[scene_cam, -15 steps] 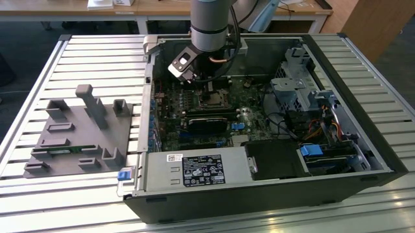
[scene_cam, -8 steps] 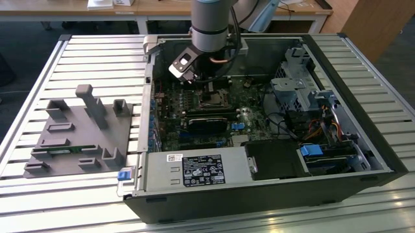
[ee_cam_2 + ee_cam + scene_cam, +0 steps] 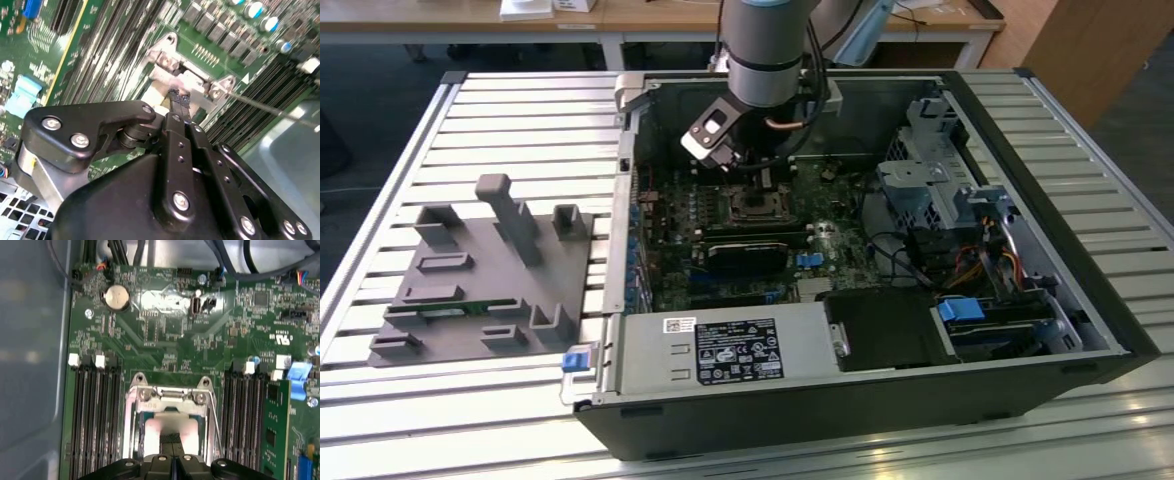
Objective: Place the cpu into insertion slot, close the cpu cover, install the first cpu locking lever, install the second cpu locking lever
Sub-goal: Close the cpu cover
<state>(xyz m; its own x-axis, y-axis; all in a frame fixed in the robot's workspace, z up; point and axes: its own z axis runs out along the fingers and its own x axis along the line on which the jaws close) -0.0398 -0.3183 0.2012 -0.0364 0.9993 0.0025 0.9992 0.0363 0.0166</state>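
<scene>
Gripper jaws nearly closed, gripping nothing visible, tips over cpu inside cpu cover; chip likely light, rigid, fragile, so hold by opposite edges

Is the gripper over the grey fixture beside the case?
No: the exterior view shows the gripper inside the computer case above the socket, away from the grey fixture.

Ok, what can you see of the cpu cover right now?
The cpu cover is a thin silvery metal frame with a large open window showing a pale surface beneath. It seems to lie flat on the motherboard, between the memory slots, with screwed tabs at one end. A thin wire lever runs along one side. The gripper tip sits over the window.
</scene>
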